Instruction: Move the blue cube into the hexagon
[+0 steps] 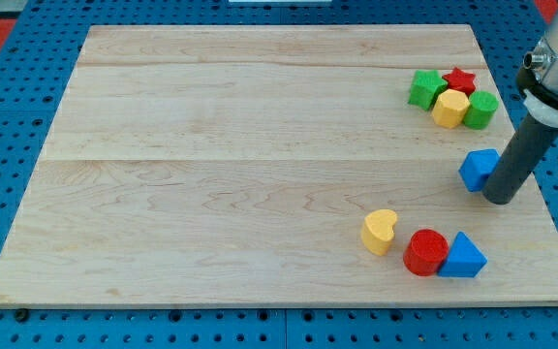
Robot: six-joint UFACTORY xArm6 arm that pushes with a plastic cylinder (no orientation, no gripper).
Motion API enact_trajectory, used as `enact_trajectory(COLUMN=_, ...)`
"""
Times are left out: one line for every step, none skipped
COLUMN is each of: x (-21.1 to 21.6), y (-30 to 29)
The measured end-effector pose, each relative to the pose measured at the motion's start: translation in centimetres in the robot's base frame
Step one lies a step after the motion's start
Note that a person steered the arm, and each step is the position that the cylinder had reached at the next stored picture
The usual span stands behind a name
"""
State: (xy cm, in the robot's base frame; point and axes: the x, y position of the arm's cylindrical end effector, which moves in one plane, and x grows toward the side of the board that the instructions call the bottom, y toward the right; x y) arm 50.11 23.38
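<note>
Your blue cube [477,169] sits near the counter's [211,194] right edge, and my tip [500,199] rests against its right side — the rod covers that face, so contact looks likely but you cannot be sure. There is no claw here, only the bare rod, holding nothing.

The yellow hexagon [450,109] lies toward the view's top and slightly left of the cube, packed in with a green block [422,89], a red star [460,79] and a second green block [480,111]. From the right, a push would send the cube left — you would probably want the tip below it. The yellow heart [380,232], red cylinder [425,252] and blue triangle [463,257] sit well clear.
</note>
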Motion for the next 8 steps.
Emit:
enact_trajectory(x=-1.6, y=-0.1)
enact_trajectory(x=-4.1, y=0.0)
enact_trajectory(x=-6.2, y=0.0)
enact_trajectory(x=-7.6, y=-0.1)
enact_trajectory(x=-7.9, y=-0.1)
enact_trajectory(x=-7.2, y=-0.1)
enact_trajectory(x=-5.8, y=-0.1)
enact_trajectory(x=-4.6, y=-0.1)
